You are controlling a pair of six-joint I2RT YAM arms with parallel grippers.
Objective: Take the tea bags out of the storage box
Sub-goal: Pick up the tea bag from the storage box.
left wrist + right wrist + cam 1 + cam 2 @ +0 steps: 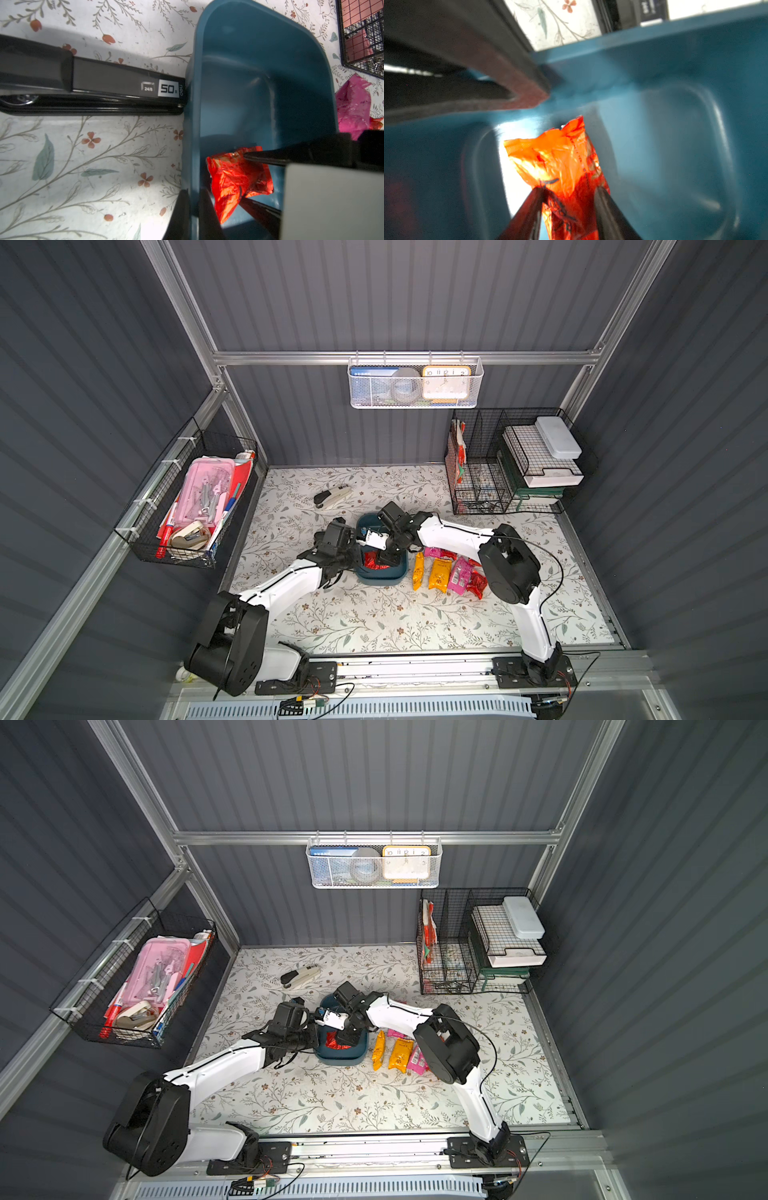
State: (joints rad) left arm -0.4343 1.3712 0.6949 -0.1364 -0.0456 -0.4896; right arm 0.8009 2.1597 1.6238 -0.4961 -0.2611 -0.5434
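Note:
The storage box (380, 576) is a dark teal tray at the table's middle, seen in both top views (341, 1058). One crinkly red tea bag (373, 561) lies inside it near its front end. My right gripper (569, 191) reaches down into the box, and its two fingers press the red tea bag (560, 158) from both sides. My left gripper (194, 192) is shut on the box's left wall (192, 124), one finger outside and one inside. Several tea bags lie on the table right of the box: orange-yellow (439, 574), pink (458, 580) and red (477, 585).
A beige stapler (332, 494) lies behind the box to the left. Black wire baskets (482, 472) stand at the back right, and another (187, 506) hangs on the left wall. A white mesh basket (413, 385) hangs on the back wall.

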